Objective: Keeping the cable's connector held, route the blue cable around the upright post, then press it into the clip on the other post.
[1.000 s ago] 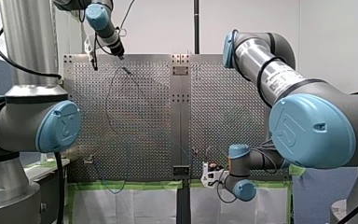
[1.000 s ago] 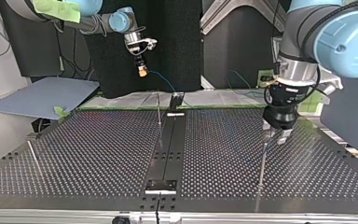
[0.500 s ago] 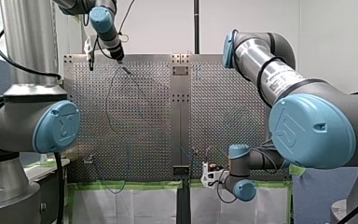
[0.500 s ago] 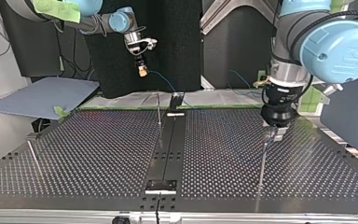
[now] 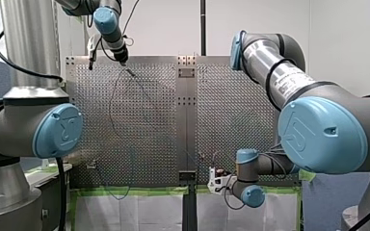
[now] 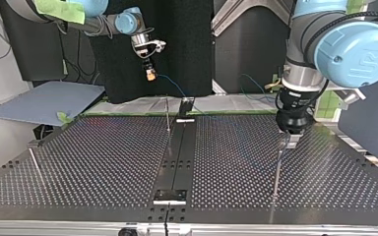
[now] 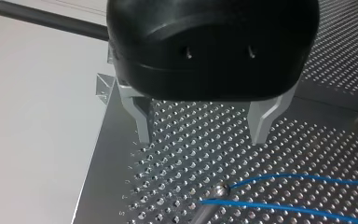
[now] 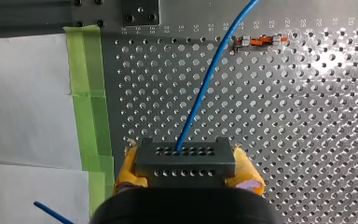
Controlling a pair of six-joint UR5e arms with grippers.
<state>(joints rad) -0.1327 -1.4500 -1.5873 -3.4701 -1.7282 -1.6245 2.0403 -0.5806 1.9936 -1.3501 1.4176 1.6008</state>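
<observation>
In the right wrist view my right gripper (image 8: 186, 179) has its yellow pads shut on the dark connector block (image 8: 185, 161). The blue cable (image 8: 205, 88) runs out of the block over the perforated plate. In the top view that gripper (image 6: 150, 74) hangs above the table's far edge. My left gripper (image 7: 203, 126) is open, its metal fingers (image 7: 144, 119) apart with nothing between them. Just ahead of them stands the tip of an upright post (image 7: 218, 191), with the blue cable (image 7: 289, 177) looped around it. In the top view my left gripper (image 6: 289, 138) hovers over that post (image 6: 277, 167).
A second thin post (image 6: 168, 115) stands near the table's middle rail (image 6: 177, 157), and a third post (image 6: 35, 166) at the top view's left. A small orange and grey clip (image 8: 258, 41) sits on the plate ahead of my right gripper. Green tape (image 8: 86, 88) lines the plate's edge.
My left arm's wrist has shifted slightly towards the top view's left and turned a little above the post. My right arm has stayed still with the connector.
</observation>
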